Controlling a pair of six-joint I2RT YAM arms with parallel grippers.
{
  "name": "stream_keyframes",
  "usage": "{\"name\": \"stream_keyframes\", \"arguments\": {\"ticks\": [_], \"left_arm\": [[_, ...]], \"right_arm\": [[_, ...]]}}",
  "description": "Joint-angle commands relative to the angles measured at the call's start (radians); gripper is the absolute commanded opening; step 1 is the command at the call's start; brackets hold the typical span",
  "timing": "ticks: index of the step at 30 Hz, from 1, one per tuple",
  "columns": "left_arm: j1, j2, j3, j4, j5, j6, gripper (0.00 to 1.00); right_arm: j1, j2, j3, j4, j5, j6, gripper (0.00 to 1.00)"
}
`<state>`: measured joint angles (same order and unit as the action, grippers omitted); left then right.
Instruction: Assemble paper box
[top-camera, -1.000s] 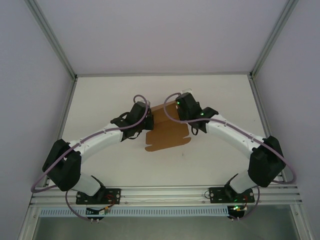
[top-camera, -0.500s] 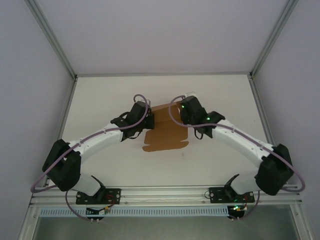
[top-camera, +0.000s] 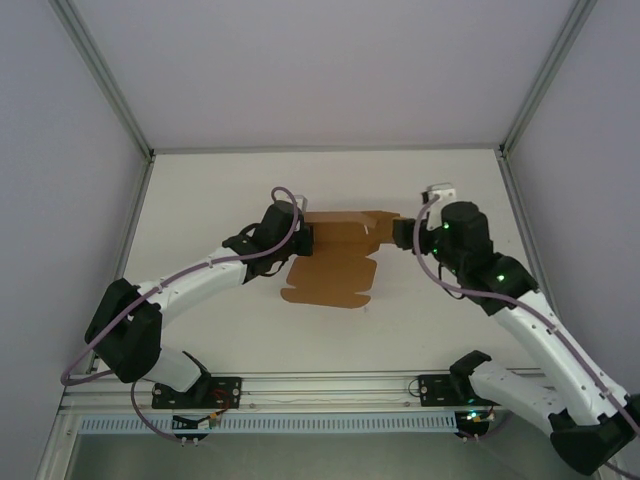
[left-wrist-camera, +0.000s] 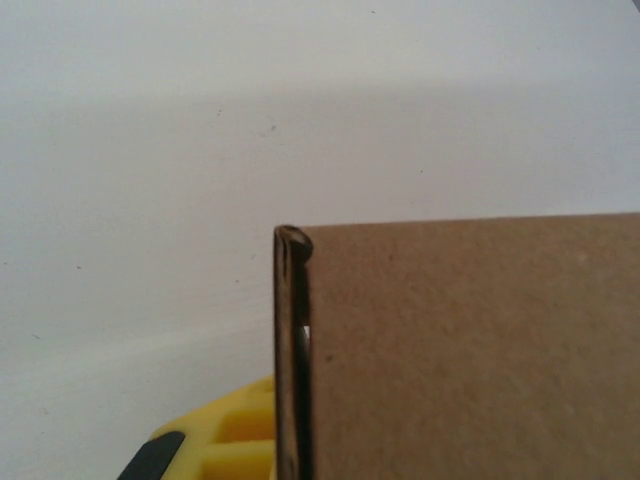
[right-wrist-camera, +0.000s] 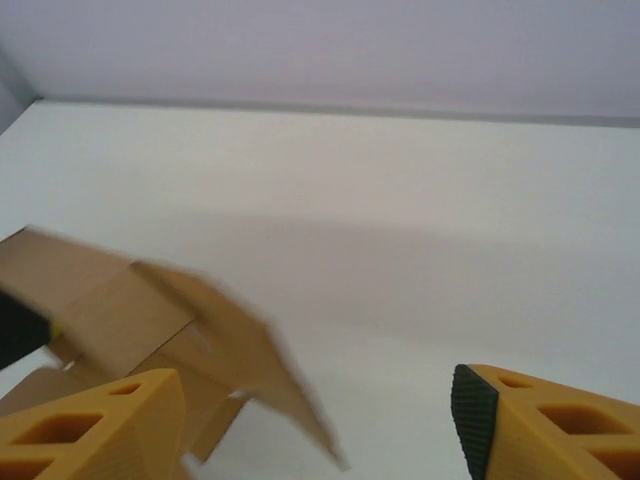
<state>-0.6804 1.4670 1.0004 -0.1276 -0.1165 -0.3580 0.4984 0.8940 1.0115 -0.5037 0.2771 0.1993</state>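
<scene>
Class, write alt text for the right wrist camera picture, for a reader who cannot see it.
The right pincer, with yellow fingers, stands open above a white table. A plain brown cardboard paper box, partly folded and blurred, fills the lower left, one flap raised.

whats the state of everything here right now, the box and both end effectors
paper box: partly folded, far side raised, near panel lying flat, not closed up
left end effector: shut on the paper box's left edge
right end effector: open, nothing between its fingers, beside the box's right end
</scene>
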Motion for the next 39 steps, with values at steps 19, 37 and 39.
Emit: {"name": "stream_keyframes", "arguments": {"ticks": [19,37,39], "left_arm": [[-0.003,-0.067,-0.034,0.053,0.009,0.028,0.0],[-0.003,-0.02,0.001,0.046,0.021,0.003,0.0],[-0.004,-0.022,0.0,0.048,0.024,0.002,0.0]], "right_arm": [[-0.282,0.264,-0.009,0.04,-0.862,-0.089,0.78],[-0.17,0.353,-0.044,0.138,-0.952,-0.04,0.66],[-0.155,0.353,-0.044,0.145,-0.913,-0.043,0.66]]}}
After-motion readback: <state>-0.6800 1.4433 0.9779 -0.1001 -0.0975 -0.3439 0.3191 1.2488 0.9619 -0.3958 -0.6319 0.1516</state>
